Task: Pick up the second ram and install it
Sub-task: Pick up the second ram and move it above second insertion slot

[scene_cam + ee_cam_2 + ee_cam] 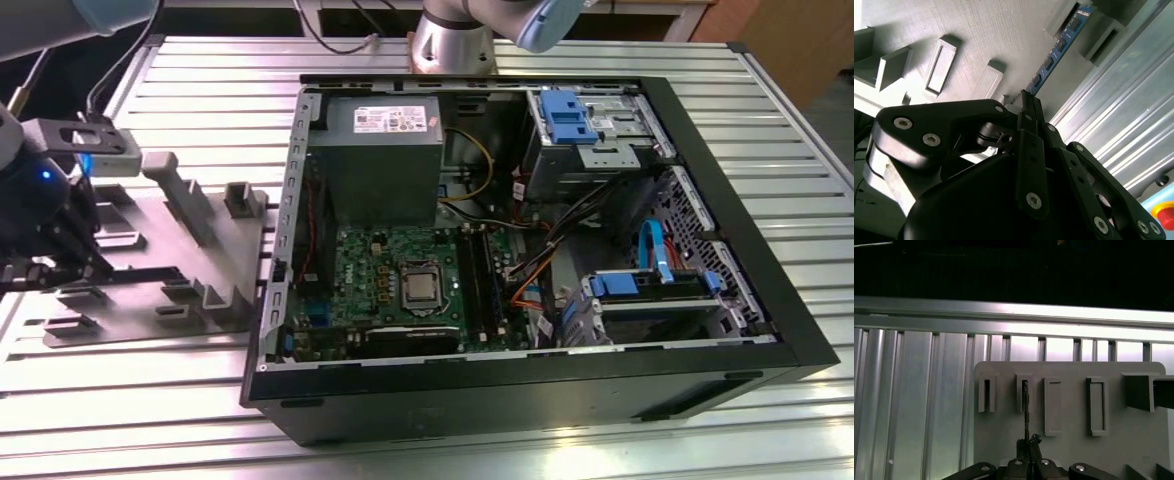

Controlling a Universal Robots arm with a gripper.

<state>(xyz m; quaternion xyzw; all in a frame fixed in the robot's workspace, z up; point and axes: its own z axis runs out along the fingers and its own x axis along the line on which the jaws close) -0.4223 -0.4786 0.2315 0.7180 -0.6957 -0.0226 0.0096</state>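
The second ram (1058,46) is a narrow blue board with small black chips. In the second wrist view my gripper (1026,106) is shut on its near end, and its far end reaches a slot of the grey holder plate (979,30). Seen edge-on in the first wrist view, the ram (1026,407) is a thin dark line running from my gripper (1028,447) to a slot in the holder (1064,405). My gripper (51,262) hangs over the holder (174,262) at the exterior view's left, well apart from the motherboard's black slot rails (489,290).
An open computer case (747,330) lies on the ribbed metal table (160,420), with a power supply (376,150), a processor socket (418,285), blue drive cages and loose cables inside. Raised grey blocks (180,190) stand on the holder. The arm's base (454,45) is at the back.
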